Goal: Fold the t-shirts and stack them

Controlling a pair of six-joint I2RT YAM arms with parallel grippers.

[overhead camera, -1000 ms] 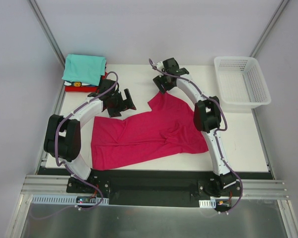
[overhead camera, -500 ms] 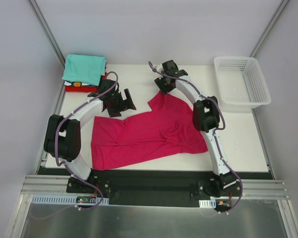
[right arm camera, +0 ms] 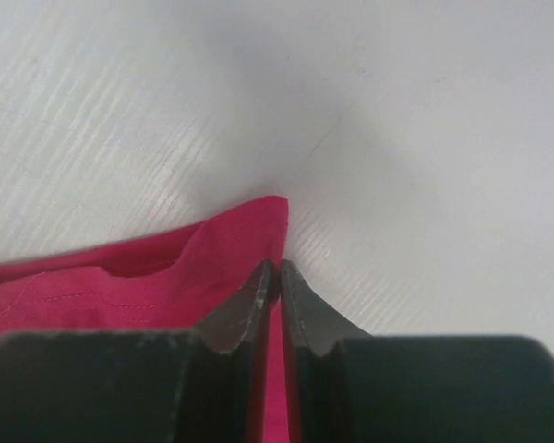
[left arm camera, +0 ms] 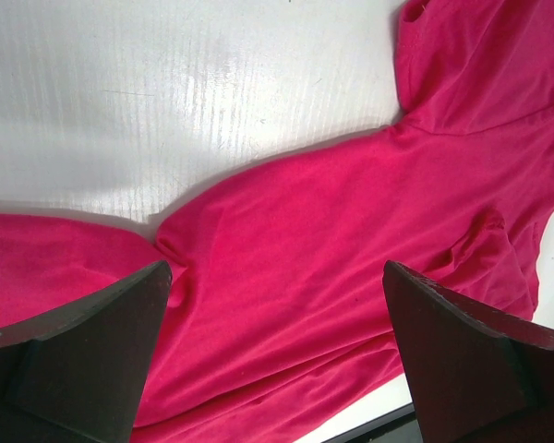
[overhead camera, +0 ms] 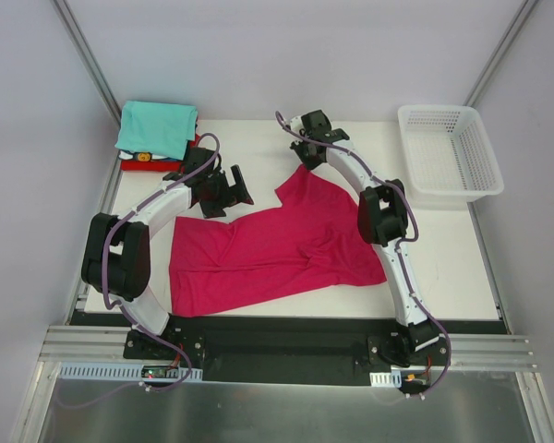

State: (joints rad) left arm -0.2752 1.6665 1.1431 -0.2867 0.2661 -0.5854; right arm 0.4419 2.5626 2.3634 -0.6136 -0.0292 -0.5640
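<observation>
Right end effector [right arm camera: 279, 269] just clamped onto the far corner of the magenta t-shirt [right arm camera: 212, 257] (left end effector [left arm camera: 275, 272] spread wide), so the fold looks ready to start.

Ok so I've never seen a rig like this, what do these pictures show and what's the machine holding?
These are two robot arms bolted to a white table, each ending in a two-finger gripper. One picture looks down from above; the other two come from cameras on the wrists. A magenta t-shirt lies crumpled on the table. The right gripper pinches its far corner; the left gripper hovers open over it. At the back left sits a stack of folded shirts, a teal t-shirt on top; at the back right, a white mesh basket.
</observation>
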